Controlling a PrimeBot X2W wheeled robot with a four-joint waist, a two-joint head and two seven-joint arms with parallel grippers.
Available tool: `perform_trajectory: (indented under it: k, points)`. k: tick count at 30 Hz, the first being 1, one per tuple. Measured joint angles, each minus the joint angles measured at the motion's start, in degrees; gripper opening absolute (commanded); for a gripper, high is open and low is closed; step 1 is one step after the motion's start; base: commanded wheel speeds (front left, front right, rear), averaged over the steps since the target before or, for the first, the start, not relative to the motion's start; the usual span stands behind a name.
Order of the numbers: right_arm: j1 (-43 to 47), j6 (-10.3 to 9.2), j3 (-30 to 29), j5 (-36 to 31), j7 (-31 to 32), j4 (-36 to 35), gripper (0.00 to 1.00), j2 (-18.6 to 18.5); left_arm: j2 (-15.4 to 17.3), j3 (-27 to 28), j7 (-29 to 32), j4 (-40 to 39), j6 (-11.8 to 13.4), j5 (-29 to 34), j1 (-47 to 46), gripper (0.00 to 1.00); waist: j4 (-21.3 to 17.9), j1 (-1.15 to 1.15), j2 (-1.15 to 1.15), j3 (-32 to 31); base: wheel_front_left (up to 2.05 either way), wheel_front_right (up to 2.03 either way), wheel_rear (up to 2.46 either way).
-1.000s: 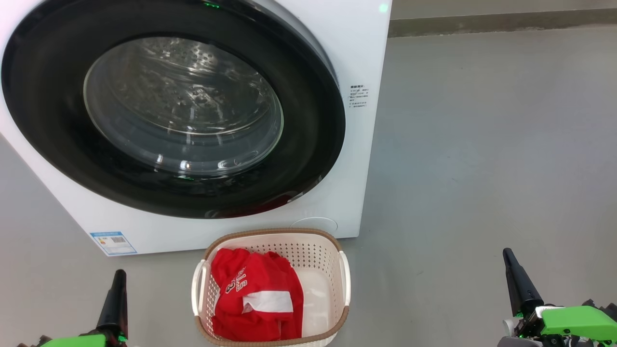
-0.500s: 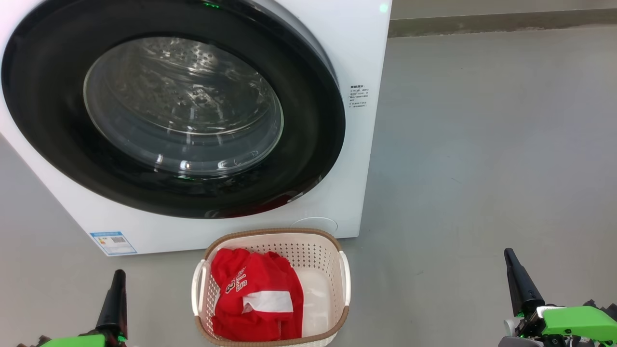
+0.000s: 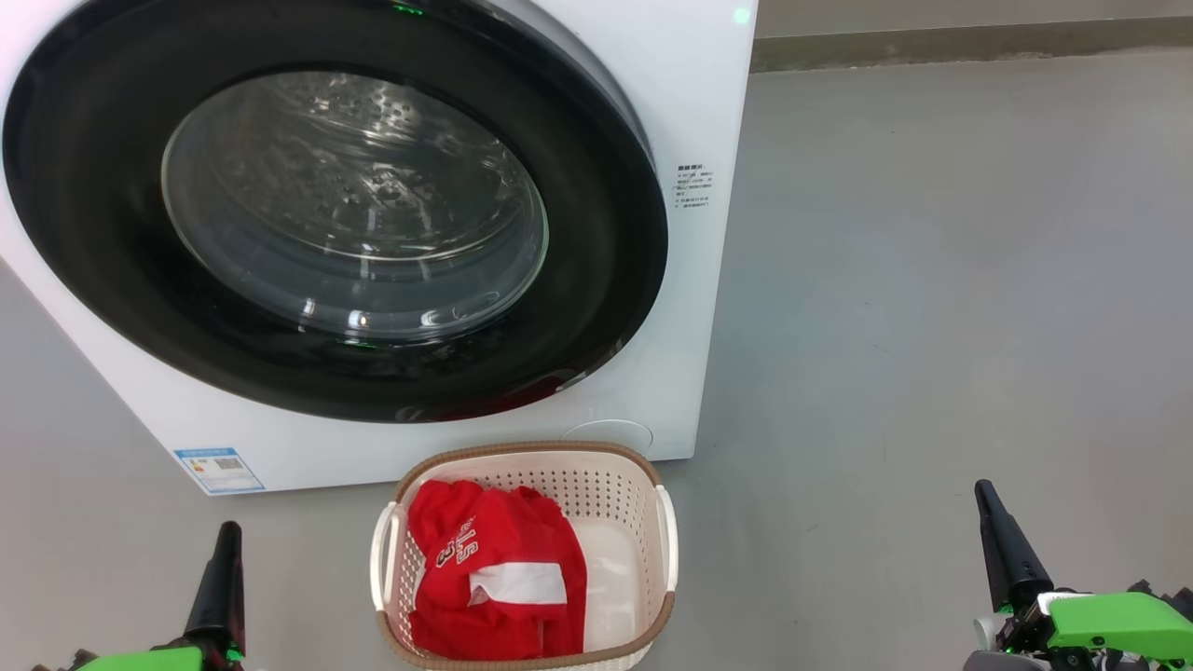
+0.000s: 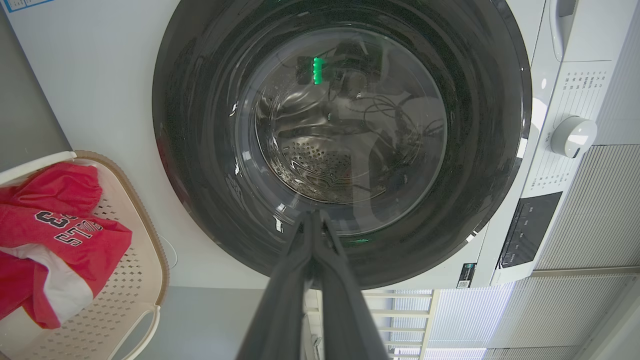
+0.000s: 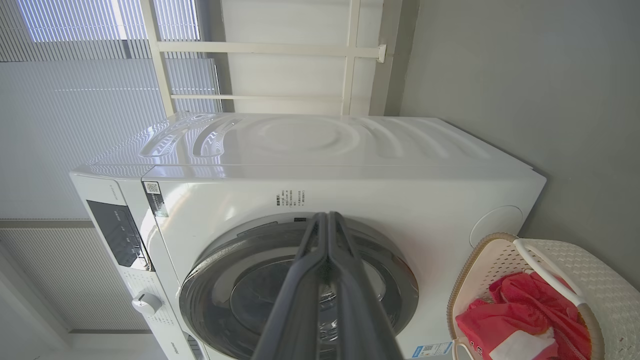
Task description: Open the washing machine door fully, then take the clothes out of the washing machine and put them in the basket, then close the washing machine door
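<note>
Red clothes [image 3: 494, 578] lie in the basket [image 3: 522, 450] just before the washing machine [image 3: 694, 112], its door [image 3: 601, 280] looking shut, so the task seems complete; left gripper [image 3: 226, 545] and right gripper [image 3: 986, 508] hang pinched closed, empty.

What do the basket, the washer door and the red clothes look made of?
Basket: matte cream plastic, likely moulded, judging by its rows of holes; brown woven-look rim.
Washer door: glossy black rim, probably plastic, showing reflections, around a clear bulging window, likely glass.
Clothes: soft red fabric with white trim, creased and slumped.
</note>
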Motion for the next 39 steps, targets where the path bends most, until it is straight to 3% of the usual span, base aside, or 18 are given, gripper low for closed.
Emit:
perform_trajectory:
  k: [39]
  points:
    - [0.0, 0.00, -0.2, 0.0, 0.0, 0.0, 0.00, 0.1, 0.0, 0.2, 0.4, 0.0, 0.0, 0.0, 0.0, 0.00, 0.0, 0.00, 0.00, 0.0, 0.00, 0.00, 0.00]
